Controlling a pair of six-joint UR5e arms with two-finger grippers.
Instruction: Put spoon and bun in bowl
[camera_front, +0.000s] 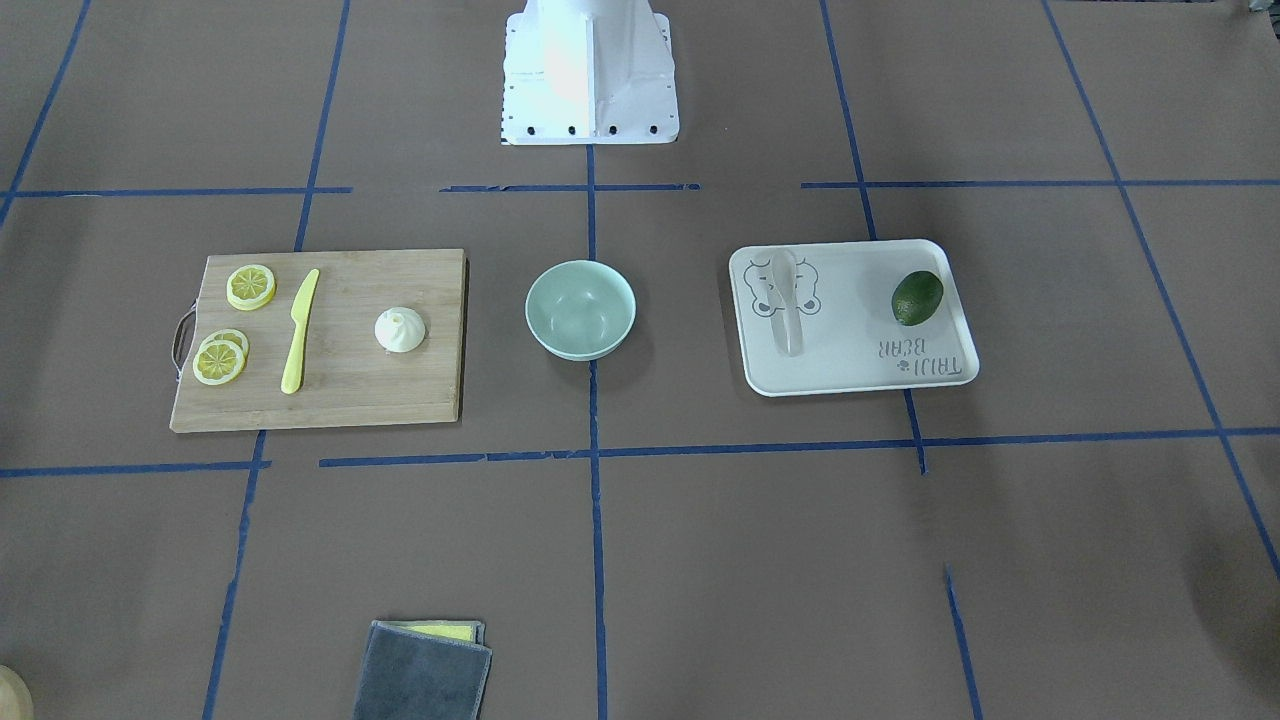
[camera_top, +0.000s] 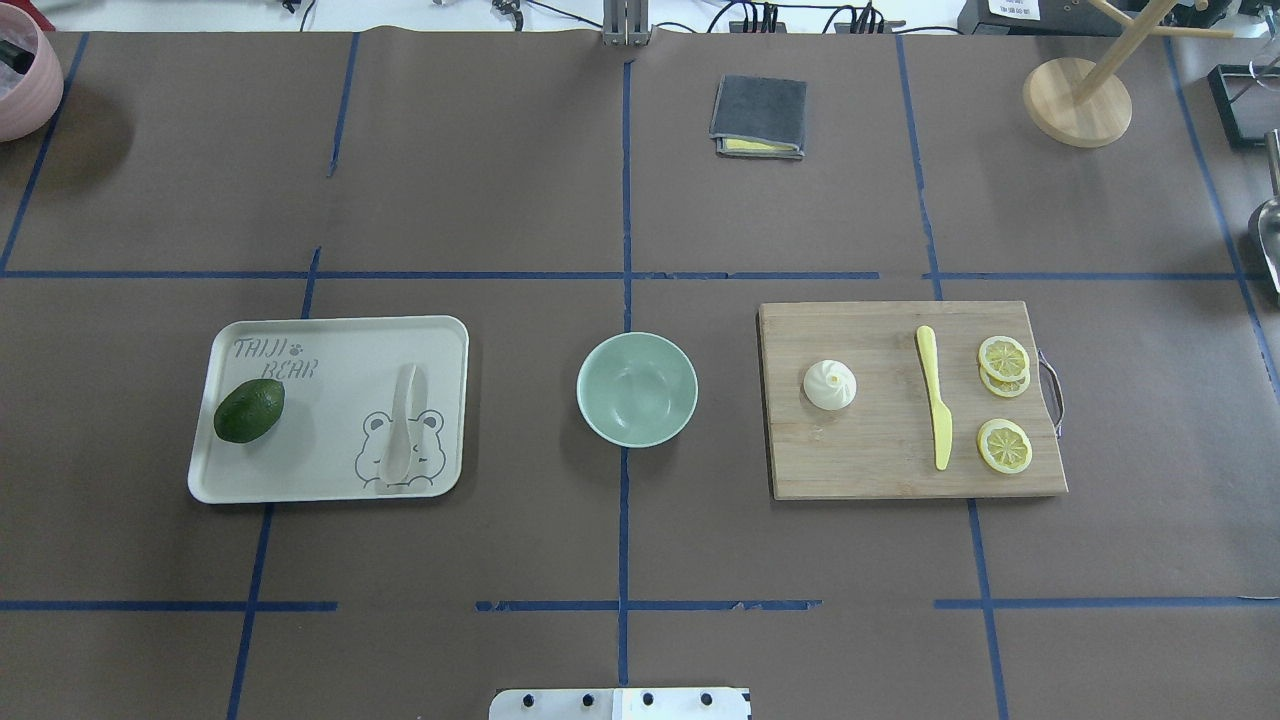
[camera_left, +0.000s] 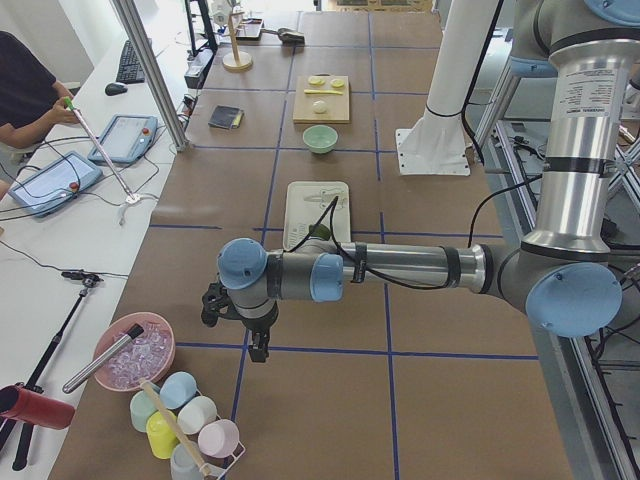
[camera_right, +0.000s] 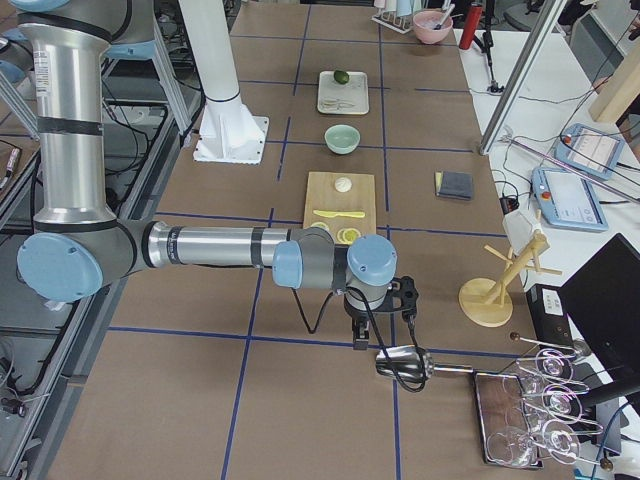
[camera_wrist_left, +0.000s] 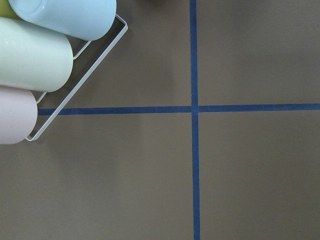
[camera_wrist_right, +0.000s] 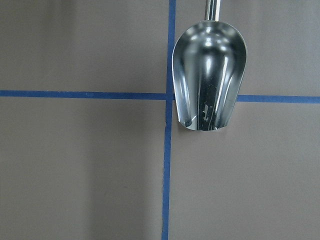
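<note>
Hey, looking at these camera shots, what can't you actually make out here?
The left gripper: shown only in the exterior left view, small and dark; open or shut is unclear.
The right gripper: likewise, only in the exterior right view.
The spoon: pale on the pale tray, outline faint in the overhead view.
The metal scoop: handle cut off by the right wrist view's top edge.

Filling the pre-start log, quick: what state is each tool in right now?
Left tool: cannot be told, it shows only in a side view.
Right tool: cannot be told, same reason.
</note>
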